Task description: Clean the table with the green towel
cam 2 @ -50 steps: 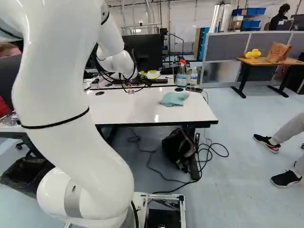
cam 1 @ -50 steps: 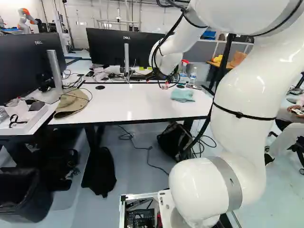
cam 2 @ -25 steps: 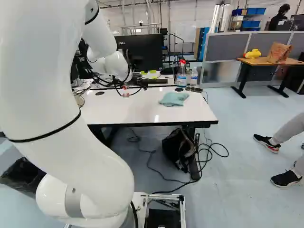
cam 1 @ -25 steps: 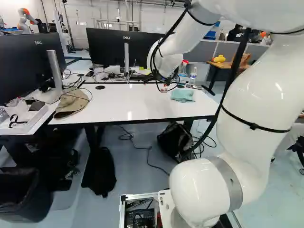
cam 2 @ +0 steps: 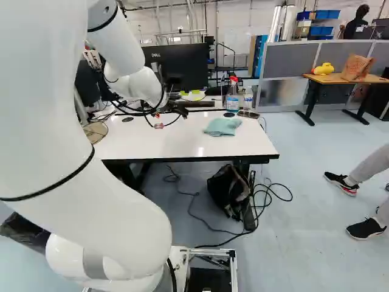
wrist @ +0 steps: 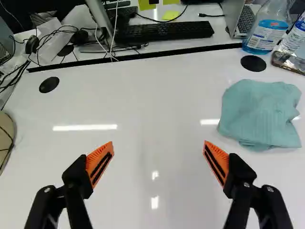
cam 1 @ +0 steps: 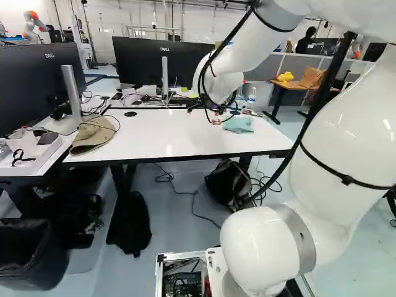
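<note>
The black gripper (cam 2: 168, 111) hangs over the white table (cam 2: 182, 145), partly hidden by the wrist and cables in the right base view. In the wrist view the gripper (wrist: 158, 149) is open, its orange-padded fingers wide apart with only bare tabletop showing between them. The green towel (wrist: 259, 114) lies loosely folded on the table, ahead of and to one side of the fingers, on the spray bottle's side. The right base view shows the same towel (cam 2: 222, 126) near the table's far right corner, untouched.
A spray bottle (wrist: 267, 26), a water bottle (cam 2: 248, 98) and a dark flat item (wrist: 289, 62) stand or lie behind the towel. Beyond are a keyboard (wrist: 164, 32) and monitors. A beige cap (cam 1: 94, 134) lies at the table's left; a bag (cam 2: 230, 190) sits underneath.
The arm has bent and shifted, its wrist and gripper moving leftward and slightly nearer in the right base view. The base and the towel have stayed put.
</note>
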{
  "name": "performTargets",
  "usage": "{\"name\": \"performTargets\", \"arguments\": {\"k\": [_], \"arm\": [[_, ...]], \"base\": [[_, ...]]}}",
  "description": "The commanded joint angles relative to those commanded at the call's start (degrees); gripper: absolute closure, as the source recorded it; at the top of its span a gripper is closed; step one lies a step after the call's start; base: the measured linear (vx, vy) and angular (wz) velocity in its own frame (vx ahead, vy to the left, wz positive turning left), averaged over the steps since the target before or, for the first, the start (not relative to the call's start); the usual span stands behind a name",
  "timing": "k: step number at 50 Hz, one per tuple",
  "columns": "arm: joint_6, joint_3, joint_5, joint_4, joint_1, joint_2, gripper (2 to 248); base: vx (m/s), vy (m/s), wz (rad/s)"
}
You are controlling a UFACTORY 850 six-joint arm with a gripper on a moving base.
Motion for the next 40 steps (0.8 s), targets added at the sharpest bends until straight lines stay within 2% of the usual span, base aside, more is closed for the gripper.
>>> {"name": "performTargets", "arguments": {"k": [20, 40], "arm": [[0.0, 1.65, 2.03, -0.29, -0.2, 0.63, 3], [0.0, 5.38, 6.62, -0.94, -0.65, 2.04, 3]], "base": [[0.0, 0.0, 0.0], [0.0, 0.0, 0.0]]}}
